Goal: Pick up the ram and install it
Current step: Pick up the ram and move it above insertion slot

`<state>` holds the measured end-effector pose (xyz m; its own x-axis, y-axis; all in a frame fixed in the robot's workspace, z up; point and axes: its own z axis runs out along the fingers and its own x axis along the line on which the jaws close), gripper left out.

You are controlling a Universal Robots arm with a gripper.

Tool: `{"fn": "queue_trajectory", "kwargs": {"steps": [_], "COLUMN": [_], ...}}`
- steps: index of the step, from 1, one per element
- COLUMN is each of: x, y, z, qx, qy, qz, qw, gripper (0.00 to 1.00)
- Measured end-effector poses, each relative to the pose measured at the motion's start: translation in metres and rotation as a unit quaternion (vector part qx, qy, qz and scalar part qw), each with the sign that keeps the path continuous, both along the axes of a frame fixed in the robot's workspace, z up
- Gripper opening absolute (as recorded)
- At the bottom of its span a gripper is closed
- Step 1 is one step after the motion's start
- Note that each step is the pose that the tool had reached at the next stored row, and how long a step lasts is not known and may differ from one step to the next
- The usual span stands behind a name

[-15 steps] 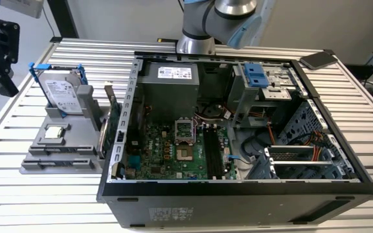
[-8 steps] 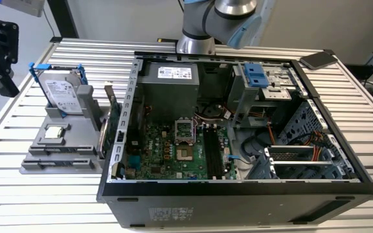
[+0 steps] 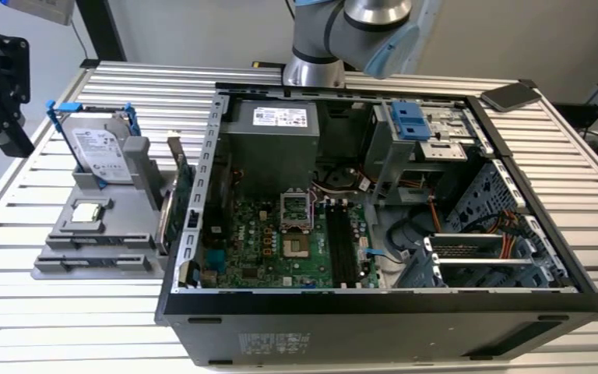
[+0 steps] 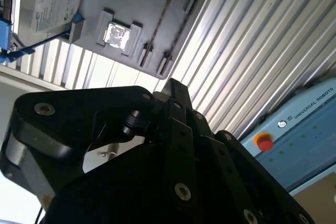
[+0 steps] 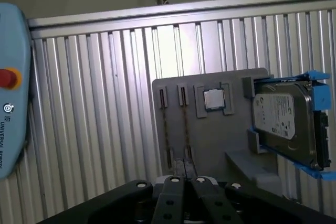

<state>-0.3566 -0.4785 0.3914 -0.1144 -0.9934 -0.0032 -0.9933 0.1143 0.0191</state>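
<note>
Your black metal gripper [image 5: 187,182] is closed and empty, aimed at the thin edge-on ram [image 5: 185,124] in the grey plastic holder [image 5: 220,140]; going down shut likely crushes it.

Bright even light; glare on the table [image 5: 168,51]; computer case [image 3: 382,327] shadowed inside.

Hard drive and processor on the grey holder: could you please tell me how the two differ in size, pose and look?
Size: the hard drive is much larger than the processor.
Pose: the hard drive stands on edge, while the processor lies flat in a recess.
Look: the hard drive carries a white label and blue rails; the processor is a plain silver square.
Both sit on the grey holder.
</note>
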Motion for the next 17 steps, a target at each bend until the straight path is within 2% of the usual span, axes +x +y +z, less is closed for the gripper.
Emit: {"fn": "queue_trajectory", "kwargs": {"steps": [17], "x": [0.0002], "y": [0.0], "z": [-0.0003], "qx": [-0.0014], "qy": [0.0], "qz": [0.006], "qw": [0.99998], "gripper": [0.0]}}
